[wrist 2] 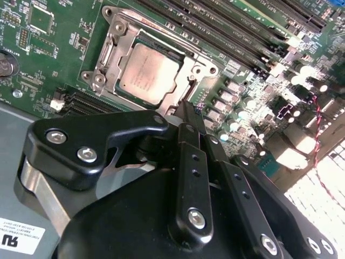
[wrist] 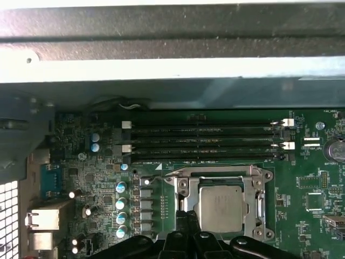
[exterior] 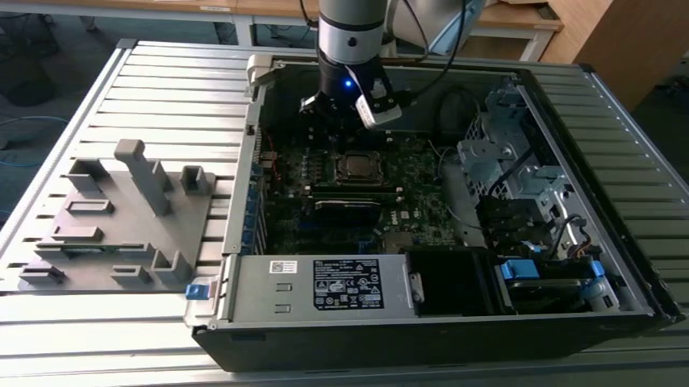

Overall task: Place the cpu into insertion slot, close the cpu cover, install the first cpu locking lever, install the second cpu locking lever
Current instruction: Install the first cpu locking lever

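The hand [wrist 2: 188,110] hangs low over the green motherboard [wrist 2: 43,54]. Its fingers [wrist 2: 194,162] are drawn together into one narrow tip and hold nothing, which I judge suits pushing at socket hardware rather than carrying. The cpu [wrist 2: 148,73] sits in the insertion slot [wrist 2: 182,58] with the cpu cover [wrist 2: 125,51] lying flat around it. It is just beyond the fingertips and a little below them. I cannot tell whether either locking lever is latched.
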Available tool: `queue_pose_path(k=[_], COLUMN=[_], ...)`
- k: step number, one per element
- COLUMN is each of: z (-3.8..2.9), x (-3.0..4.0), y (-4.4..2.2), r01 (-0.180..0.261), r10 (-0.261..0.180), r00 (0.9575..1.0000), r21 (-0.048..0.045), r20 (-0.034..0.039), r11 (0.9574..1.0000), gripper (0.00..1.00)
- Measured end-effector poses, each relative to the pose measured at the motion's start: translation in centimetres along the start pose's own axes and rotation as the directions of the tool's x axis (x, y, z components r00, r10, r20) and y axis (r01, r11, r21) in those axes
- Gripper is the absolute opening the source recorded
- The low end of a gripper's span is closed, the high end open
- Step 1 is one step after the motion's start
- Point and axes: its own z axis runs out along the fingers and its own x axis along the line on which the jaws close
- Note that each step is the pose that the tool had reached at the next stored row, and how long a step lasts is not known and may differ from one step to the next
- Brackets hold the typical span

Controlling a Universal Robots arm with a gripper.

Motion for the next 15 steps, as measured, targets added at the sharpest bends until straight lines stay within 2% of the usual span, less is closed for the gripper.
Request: queue_pose_path(k=[4, 11, 15], z=[-0.45, -0.50, -0.51], x=[0.00, 0.00, 0.45], y=[0.01, 0.01, -0.01], r01=[0.000, 0.000, 0.000], r10=[0.000, 0.000, 0.000], r00=[1.0000, 1.0000, 1.0000], r21=[-0.0001, -0.0002, -0.0001], r20=[0.0000, 0.0001, 0.0000], r11=[1.0000, 1.0000, 1.0000], gripper=[0.10, 0.10, 0.10])
